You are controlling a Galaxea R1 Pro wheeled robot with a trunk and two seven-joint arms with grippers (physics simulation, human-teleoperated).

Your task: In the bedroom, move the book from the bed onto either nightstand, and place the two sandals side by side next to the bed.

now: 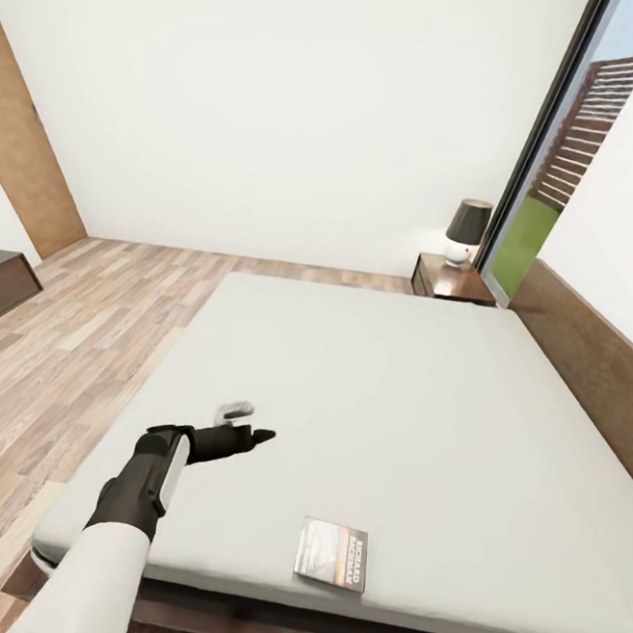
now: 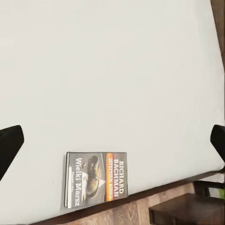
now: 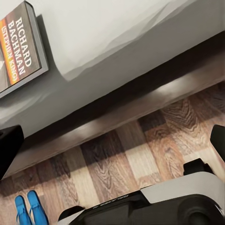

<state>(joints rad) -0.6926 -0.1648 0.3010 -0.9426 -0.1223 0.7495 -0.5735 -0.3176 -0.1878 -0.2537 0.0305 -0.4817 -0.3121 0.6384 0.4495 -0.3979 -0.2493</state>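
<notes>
We stand at the side of the bed with our left gripper out over the grey mattress, its jaws spread wide and holding nothing. The book lies flat near the mattress's near edge, at about four o'clock from that gripper and a little apart from it, so we judge it not yet picked up. The nightstand with its lamp waits at the far corner, around one o'clock, well apart from the book. Our right gripper hangs low beside the bed frame, fingertips spread, empty. The two sandals lie close together on the wood floor near the bed; whether they already count as placed we cannot tell. Carrying the book is what remains
</notes>
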